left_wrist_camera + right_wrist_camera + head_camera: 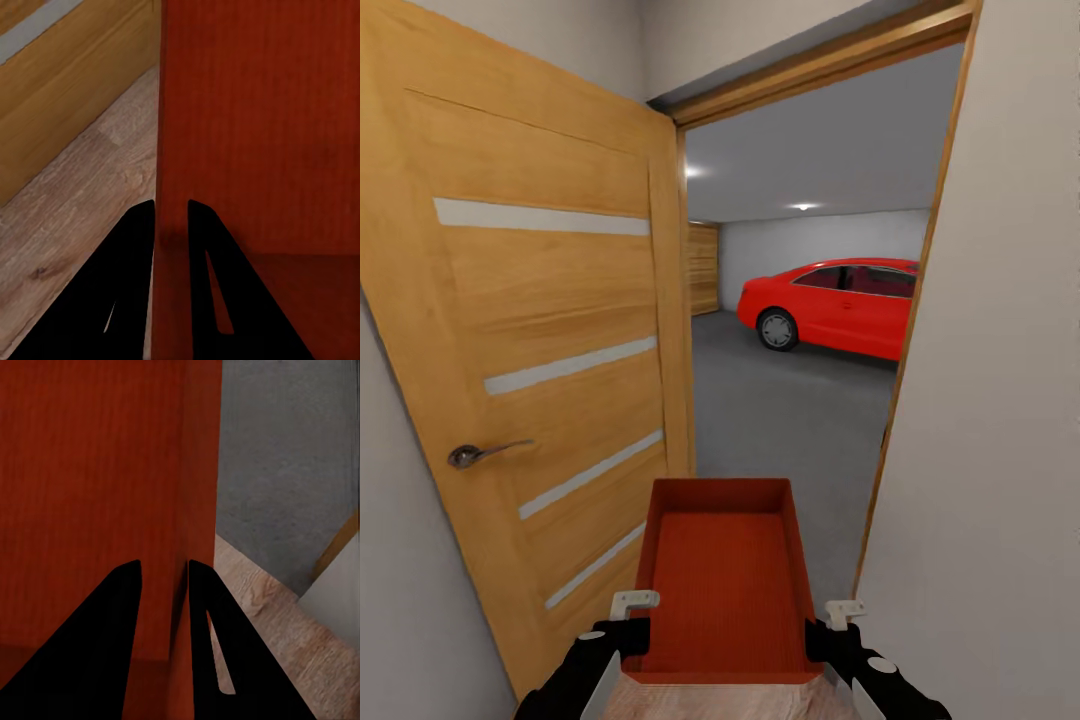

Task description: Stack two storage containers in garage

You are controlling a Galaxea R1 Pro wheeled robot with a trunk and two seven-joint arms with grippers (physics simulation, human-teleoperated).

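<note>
An orange-red open-top storage container [725, 590] hangs in front of me at the bottom of the head view, empty inside. My left gripper [628, 628] is shut on its left wall [171, 135], one finger inside and one outside. My right gripper [828, 632] is shut on the right wall [199, 472] in the same way. Through the doorway ahead lies the garage with its dark grey concrete floor [790, 420] and a red car [840, 305].
An open wooden door [550, 340] with a metal handle [480, 454] stands close on my left. A white wall [990, 400] and the door frame [905, 360] bound the right side. Light wood plank floor [75, 217] lies under the container.
</note>
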